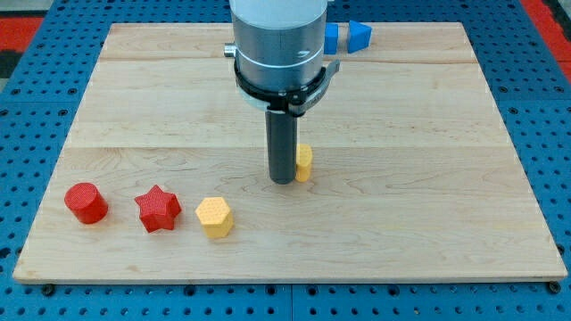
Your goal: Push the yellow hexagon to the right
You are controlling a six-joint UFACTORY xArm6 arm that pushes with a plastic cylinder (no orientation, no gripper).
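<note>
The yellow hexagon [215, 217] lies near the view's bottom, left of centre, on the wooden board [428, 178]. My tip [283, 181] is down on the board, up and to the right of the hexagon, about 80 pixels away and not touching it. A second yellow block [304, 163], its shape partly hidden, sits right against the rod's right side.
A red star [158, 209] and a red cylinder [86, 202] lie to the left of the hexagon. Two blue blocks [349, 37] sit at the board's top edge, partly hidden behind the arm's body.
</note>
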